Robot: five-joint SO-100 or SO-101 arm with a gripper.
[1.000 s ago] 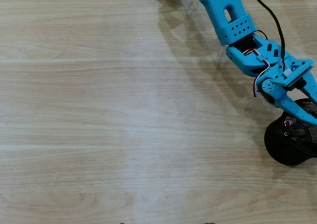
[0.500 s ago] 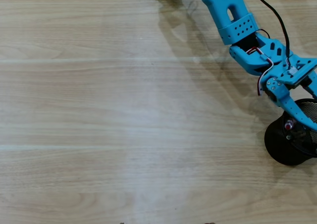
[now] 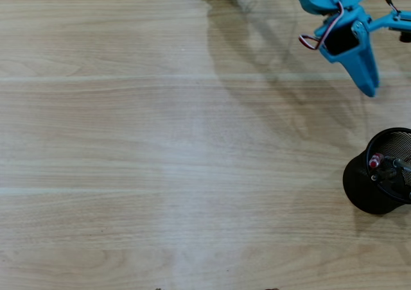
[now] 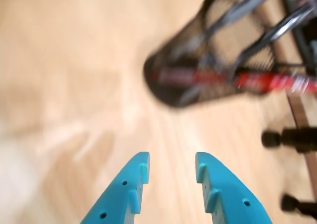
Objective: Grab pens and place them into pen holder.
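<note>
My pincer (image 4: 172, 167) released, empty above desk (image 3: 160, 162). Pen holder (image 3: 359, 187) cut by overhead frame edge; pens (image 4: 267, 83) inside, wrist view blurred.

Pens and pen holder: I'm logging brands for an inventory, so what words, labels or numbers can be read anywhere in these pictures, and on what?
None can be read. The red pen in the pen holder is motion-blurred in the wrist view, and only pen tips show from above. The gripper, its fingers apart and empty, and the table carry no visible text.
</note>
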